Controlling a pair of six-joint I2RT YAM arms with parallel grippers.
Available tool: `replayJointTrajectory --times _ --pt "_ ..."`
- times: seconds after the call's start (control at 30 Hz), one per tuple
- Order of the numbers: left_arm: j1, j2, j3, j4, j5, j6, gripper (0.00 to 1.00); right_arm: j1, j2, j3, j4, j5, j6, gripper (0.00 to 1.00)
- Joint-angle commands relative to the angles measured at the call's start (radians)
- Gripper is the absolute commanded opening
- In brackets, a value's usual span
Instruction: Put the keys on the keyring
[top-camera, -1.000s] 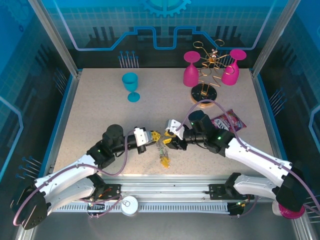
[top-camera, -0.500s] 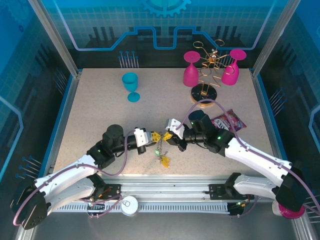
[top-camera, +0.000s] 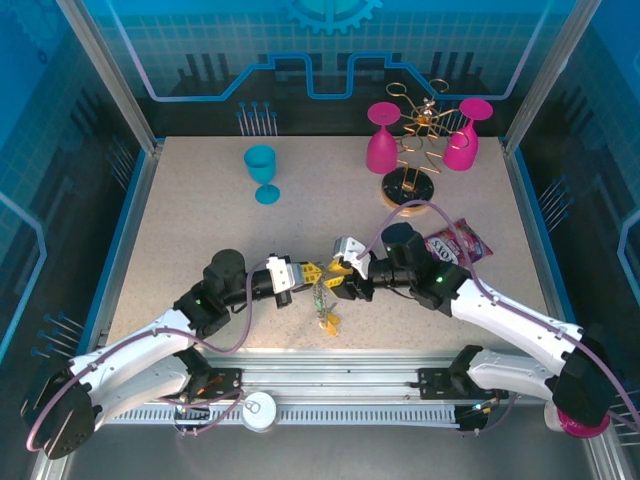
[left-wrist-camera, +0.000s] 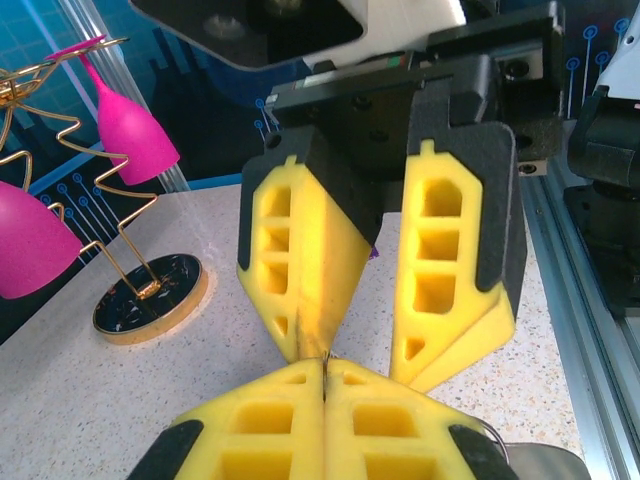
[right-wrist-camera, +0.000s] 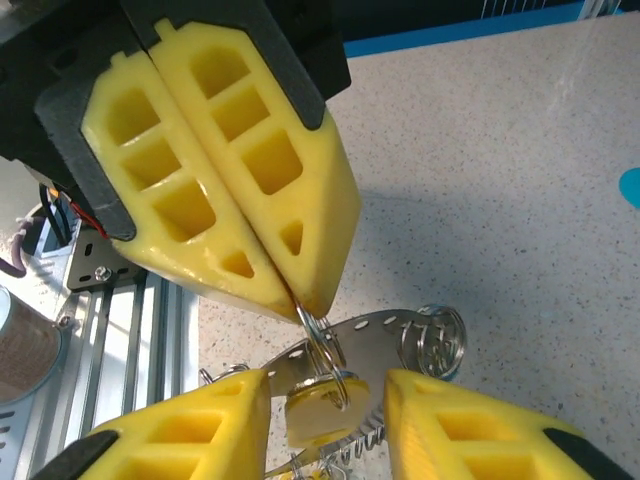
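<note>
Speckled tabletop open leftward, left tool clamped on keyring, right tool apart around yellow key

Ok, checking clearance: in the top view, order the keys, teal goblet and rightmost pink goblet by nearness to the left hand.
1. Keys, just beside the left hand, near edge.
2. Teal goblet, back left.
3. Rightmost pink goblet, back right.
</note>
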Motion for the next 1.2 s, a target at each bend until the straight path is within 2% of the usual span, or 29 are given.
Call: replayJointTrajectory --times 0.0,0.23,0.37,0.5,0.67,0.73,0.83,0.97,1.17 --pt "0.0 -0.007 -0.004 0.069 0.032 -0.005 0.0 -0.011 -0.009 -0.009 0.068 -0.044 0.005 0.34" --pt "0.0 -0.007 -0.001 0.072 0.04 -0.01 0.0 -0.011 0.028 -0.003 0.116 -0.067 0.009 0.28" --pt "0.0 -0.007 -0.003 0.079 0.042 -0.016 0.0 -0.011 0.046 0.002 0.123 -0.077 0.001 0.18" --pt "-0.001 -0.01 -0.006 0.079 0.039 -0.02 0.0 -0.012 0.048 0.004 0.106 -0.082 -0.022 0.0" --pt "0.0 -0.024 0.003 0.026 -0.001 -0.017 0.0 -0.012 0.036 0.047 0.012 -0.055 -0.07 0.0" --pt "0.001 -0.039 0.016 -0.048 -0.014 0.015 0.21 -0.011 0.036 0.082 -0.058 -0.044 -0.106 0.0" --pt "0.001 -0.059 0.041 -0.179 -0.029 0.076 0.29 -0.002 0.051 0.127 -0.176 -0.01 -0.172 0.0" --pt "0.001 -0.051 0.092 -0.33 -0.056 0.138 0.29 0.026 0.089 0.224 -0.308 0.055 -0.259 0.0" --pt "0.004 -0.015 0.132 -0.366 -0.056 0.144 0.29 0.076 0.146 0.32 -0.422 0.13 -0.342 0.0"
